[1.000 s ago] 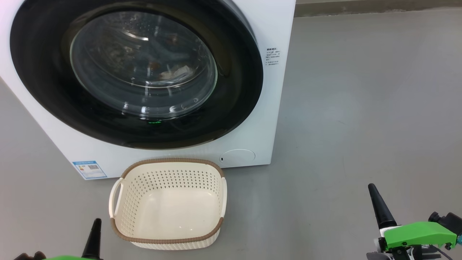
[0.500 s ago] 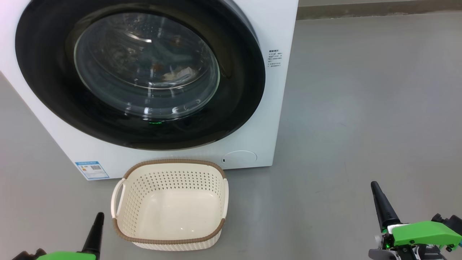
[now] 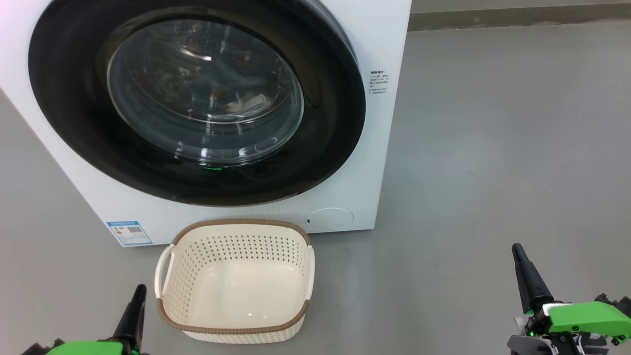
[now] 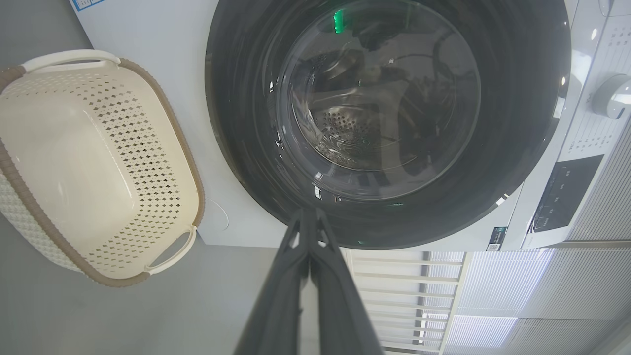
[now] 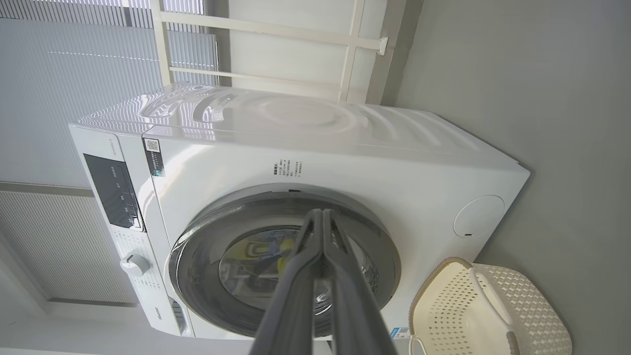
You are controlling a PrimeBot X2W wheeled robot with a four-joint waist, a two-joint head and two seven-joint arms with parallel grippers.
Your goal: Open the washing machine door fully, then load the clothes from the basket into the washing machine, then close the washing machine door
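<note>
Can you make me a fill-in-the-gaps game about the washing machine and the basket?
1. The washing machine door is ____, not open.
2. There is nothing in the basket, so it is ____.
3. The basket stands on the floor in ____ of the washing machine.
Missing words: shut, empty, front.

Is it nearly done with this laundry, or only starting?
It looks only just started. The basket is empty, clothes show behind the glass of the washing machine door, which looks shut on the washing machine. Nothing is in hand: both jaws are shut and empty. Everything seems left to do.
</note>
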